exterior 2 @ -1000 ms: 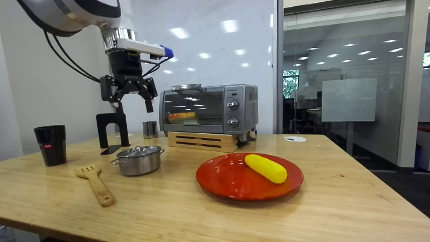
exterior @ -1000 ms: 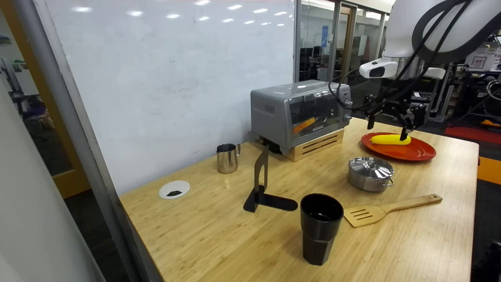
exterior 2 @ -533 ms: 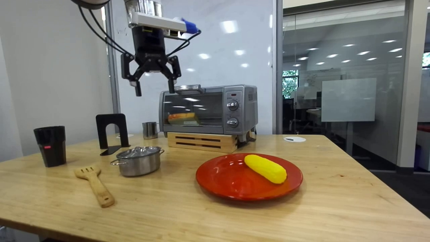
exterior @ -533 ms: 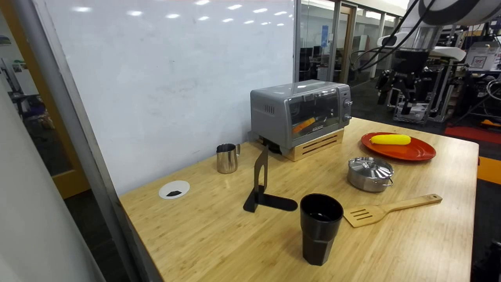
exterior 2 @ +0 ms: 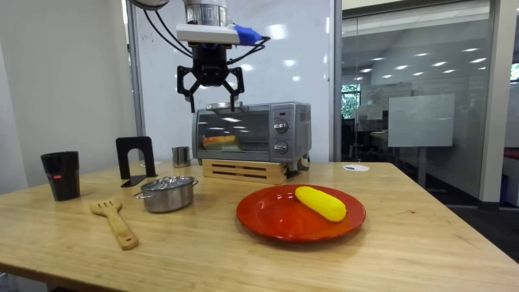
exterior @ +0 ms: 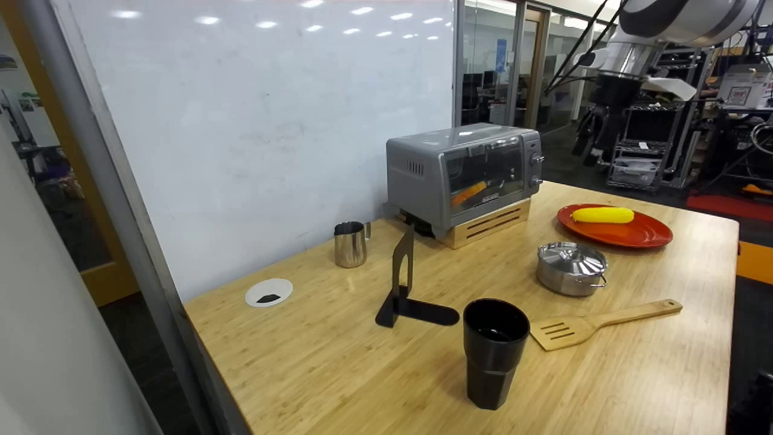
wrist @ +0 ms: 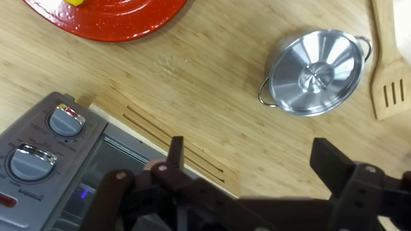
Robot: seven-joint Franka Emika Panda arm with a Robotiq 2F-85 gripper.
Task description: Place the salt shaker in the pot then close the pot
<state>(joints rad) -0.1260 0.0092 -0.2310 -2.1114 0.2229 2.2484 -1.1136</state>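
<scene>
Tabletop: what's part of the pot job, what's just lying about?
For the job:
pot
lid, on the pot
salt shaker: not visible

Just lying about:
red plate
yellow thing on it
spatula
black tumbler
steel cup
bookend
toaster oven
wooden stand

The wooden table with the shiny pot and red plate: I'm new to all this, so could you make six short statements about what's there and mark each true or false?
The pot has its lid on. True.
The tool stands open. True.
The tool is holding something yellow. False: it holds nothing; the yellow item lies on the red plate.
The pot sits on the red plate. False: it stands on the table.
The black tumbler stands upright. True.
A kitchen utensil lies across the lid. False: the wooden spatula lies on the table, off the pot.
</scene>
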